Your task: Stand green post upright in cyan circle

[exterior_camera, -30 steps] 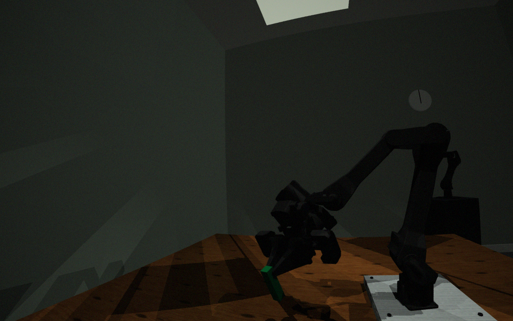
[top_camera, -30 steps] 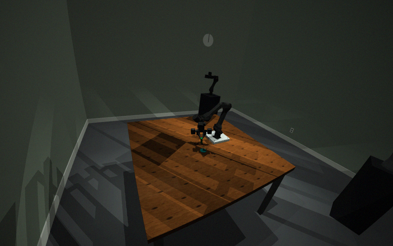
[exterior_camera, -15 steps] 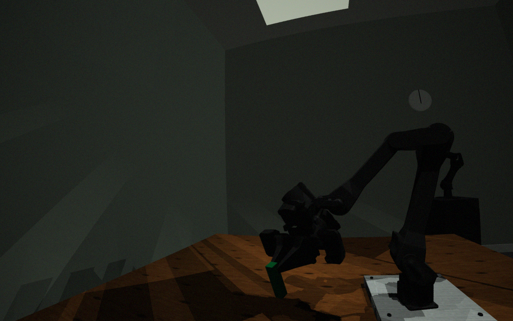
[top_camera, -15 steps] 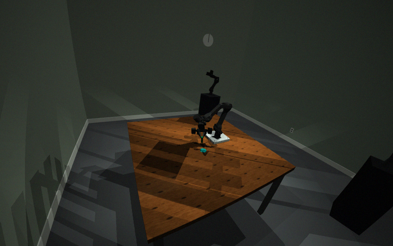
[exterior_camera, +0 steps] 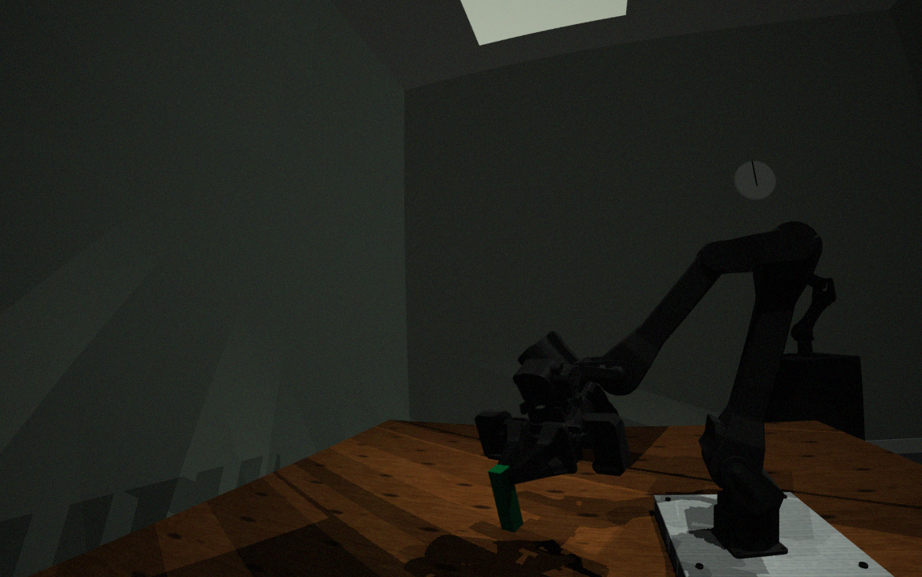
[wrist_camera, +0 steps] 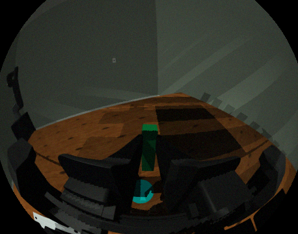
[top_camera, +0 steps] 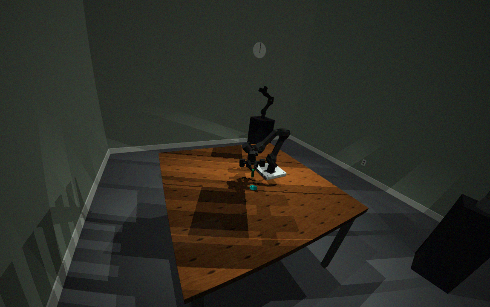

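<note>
My gripper is shut on the top end of the green post. The post hangs almost upright, leaning slightly, with its lower end well above the wooden table. The cyan circle lies on the table roughly below the post. In the wrist view it shows partly, low between the fingers. It does not show in the exterior view. The post's lower end does not touch the table.
The arm's white base plate sits on the table just right of the gripper. A black box with a camera arm stands behind the table, and another black box stands on the floor at the right.
</note>
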Controlling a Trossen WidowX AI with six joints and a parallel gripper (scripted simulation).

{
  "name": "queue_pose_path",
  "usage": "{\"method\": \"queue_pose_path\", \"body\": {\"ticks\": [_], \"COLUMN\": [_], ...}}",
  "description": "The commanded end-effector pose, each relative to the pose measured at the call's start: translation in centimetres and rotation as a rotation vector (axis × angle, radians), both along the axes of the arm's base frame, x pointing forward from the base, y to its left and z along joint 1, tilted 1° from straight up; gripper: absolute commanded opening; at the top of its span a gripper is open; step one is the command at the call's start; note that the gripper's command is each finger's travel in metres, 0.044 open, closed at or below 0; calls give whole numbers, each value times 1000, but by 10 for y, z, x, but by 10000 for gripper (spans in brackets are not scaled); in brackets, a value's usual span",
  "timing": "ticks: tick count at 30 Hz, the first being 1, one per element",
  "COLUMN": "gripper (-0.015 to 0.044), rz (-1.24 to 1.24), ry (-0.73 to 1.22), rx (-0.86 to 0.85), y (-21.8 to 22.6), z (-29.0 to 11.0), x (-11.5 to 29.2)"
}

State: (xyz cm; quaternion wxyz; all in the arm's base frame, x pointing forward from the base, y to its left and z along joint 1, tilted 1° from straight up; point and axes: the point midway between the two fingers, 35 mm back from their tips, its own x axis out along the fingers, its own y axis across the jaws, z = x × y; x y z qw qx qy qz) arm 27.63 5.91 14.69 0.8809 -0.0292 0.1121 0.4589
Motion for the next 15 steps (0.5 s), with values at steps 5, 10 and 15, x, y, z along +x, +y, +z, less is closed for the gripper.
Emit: {"method": "queue_pose_path", "body": {"ticks": [5, 10, 15], "gripper": [22, 22, 22], "rz": [14, 22, 31], "ry": [-27, -51, -75], "rx": [26, 38, 48], "y": [-1, -1, -2], "z": [-1, 0, 0], "x": [-8, -13, -17]}}
